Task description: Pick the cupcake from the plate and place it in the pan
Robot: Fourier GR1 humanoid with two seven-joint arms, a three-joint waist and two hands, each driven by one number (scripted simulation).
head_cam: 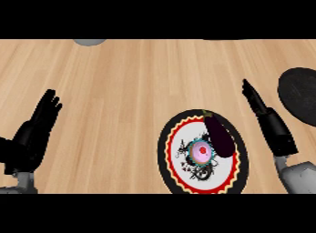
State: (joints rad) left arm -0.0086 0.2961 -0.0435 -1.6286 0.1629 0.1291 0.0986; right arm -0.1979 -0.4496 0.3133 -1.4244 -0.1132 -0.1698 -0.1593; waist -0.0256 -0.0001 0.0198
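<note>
Both hands open-fingered, left hand well apart, cupcake on plate left of right hand, untouched

Pink cupcake (black-rimmed, red-scalloped plate)

Dark eggplant, grey object, wooden counter

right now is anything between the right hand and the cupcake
Yes: an eggplant lies on the plate beside the cupcake, on the side facing the open right hand. Reaching from above would likely clear it.
</note>
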